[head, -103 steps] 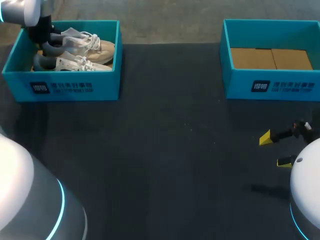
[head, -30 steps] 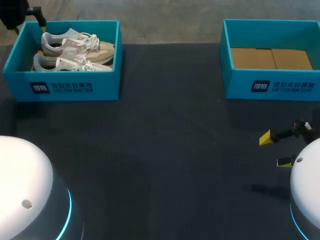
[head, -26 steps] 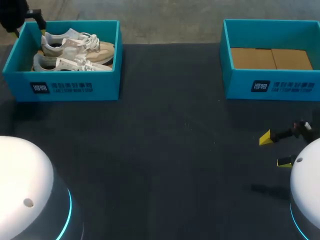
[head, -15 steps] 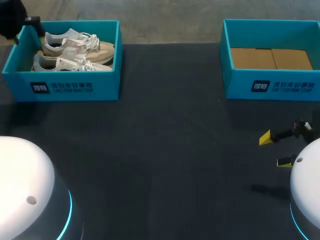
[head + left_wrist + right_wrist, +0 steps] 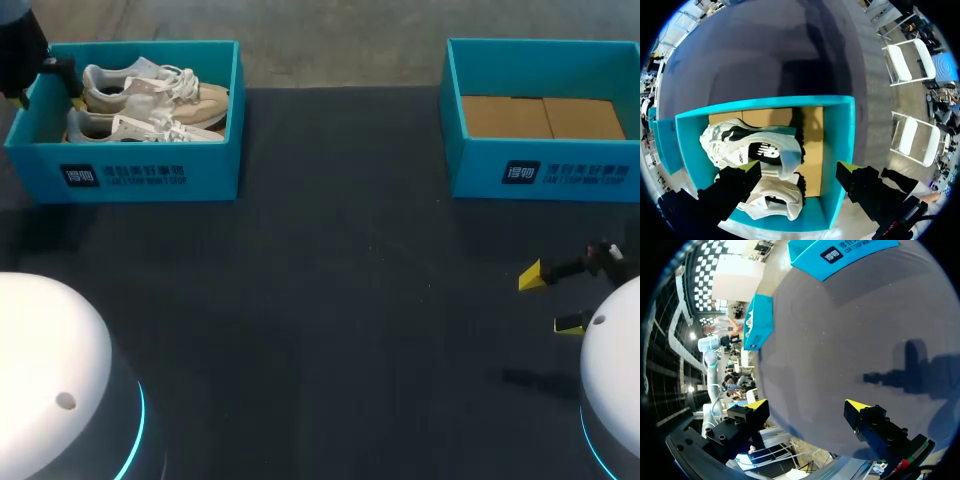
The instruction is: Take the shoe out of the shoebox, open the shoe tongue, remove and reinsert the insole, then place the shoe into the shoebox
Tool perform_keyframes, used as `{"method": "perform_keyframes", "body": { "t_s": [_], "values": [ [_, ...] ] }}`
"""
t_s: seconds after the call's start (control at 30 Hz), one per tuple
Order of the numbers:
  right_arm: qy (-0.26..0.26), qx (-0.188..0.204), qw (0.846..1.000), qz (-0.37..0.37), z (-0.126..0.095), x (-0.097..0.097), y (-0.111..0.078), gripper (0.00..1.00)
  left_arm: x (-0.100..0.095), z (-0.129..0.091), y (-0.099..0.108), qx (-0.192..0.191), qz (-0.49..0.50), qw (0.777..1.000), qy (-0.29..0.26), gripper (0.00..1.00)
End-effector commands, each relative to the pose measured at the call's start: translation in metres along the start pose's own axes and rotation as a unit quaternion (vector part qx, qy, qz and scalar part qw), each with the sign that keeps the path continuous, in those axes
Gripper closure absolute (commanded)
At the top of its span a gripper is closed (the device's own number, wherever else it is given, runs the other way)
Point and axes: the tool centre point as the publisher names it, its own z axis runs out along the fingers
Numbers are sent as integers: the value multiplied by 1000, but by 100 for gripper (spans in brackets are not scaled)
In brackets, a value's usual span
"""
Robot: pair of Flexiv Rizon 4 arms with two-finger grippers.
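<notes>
Two boxes on the table, along its far edge: left box at the far left corner, right box at the far right, well apart. In the left box, two shoes side by side, toes to the right: rear shoe by the back wall, front shoe by the front wall. Over that box's left end, above the heels, the left gripper. In front of the right box, over bare table near the right edge, the right gripper.

The dark bench carries two boxes. A teal shoebox sits far left, another teal box far right.
</notes>
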Motion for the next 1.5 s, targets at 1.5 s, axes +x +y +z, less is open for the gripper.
{"method": "perform_keyframes", "body": {
  "t_s": [1.5],
  "values": [
    [-2,-1,1000,0,0,0,-2,0,-13,77,5,30,20,999,17,13]
  ]
}}
